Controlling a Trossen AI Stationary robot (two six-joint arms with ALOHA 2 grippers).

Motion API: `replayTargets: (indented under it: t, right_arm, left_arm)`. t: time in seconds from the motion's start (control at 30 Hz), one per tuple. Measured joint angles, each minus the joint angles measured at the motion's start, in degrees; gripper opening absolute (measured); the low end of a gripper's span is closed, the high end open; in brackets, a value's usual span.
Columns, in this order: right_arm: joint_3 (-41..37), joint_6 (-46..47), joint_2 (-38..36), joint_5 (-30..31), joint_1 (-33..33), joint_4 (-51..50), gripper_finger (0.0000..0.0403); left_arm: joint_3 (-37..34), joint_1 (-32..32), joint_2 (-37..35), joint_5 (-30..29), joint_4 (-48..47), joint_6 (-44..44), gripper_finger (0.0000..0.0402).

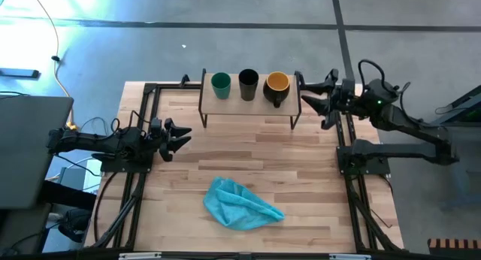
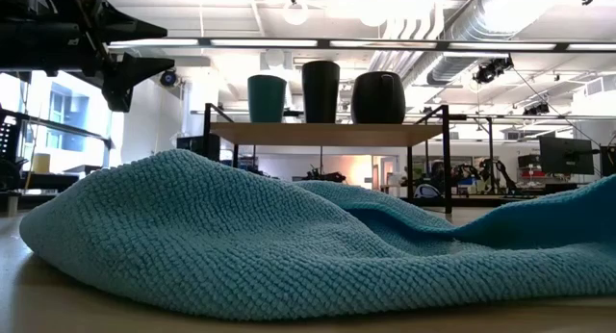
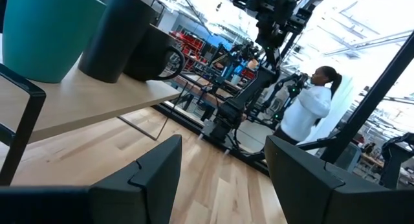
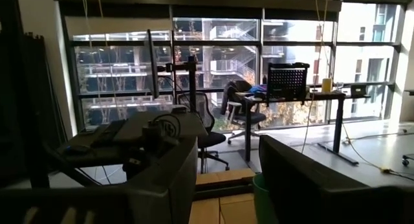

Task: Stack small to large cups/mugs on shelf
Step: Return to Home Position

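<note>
The shelf (image 1: 248,102), a light-wood board on thin black legs, stands at the table's far middle. On it stand in a row the small green cup (image 1: 221,84), the taller black cup (image 1: 249,84) and the wider dark mug (image 1: 276,87) with its yellow-orange inside. They also show in the low view: green cup (image 2: 267,98), black cup (image 2: 320,90), mug (image 2: 377,97). My left gripper (image 1: 180,134) is open and empty at the table's left. My right gripper (image 1: 312,95) is open and empty just right of the shelf.
A crumpled blue cloth (image 1: 240,205) lies on the table near its front middle and fills the low view (image 2: 289,237). Black frame rails (image 1: 143,170) run along both table sides. A person in a white top (image 3: 309,111) stands in the room beyond the table.
</note>
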Motion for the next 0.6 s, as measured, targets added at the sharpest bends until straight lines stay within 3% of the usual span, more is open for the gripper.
replayTargets:
  t: [0.6]
  right_arm:
    - [0.00,-4.44,0.04,0.02,7.24,-3.08,0.0158]
  left_arm:
    - [0.00,0.00,-0.04,0.02,0.45,2.93,0.0211]
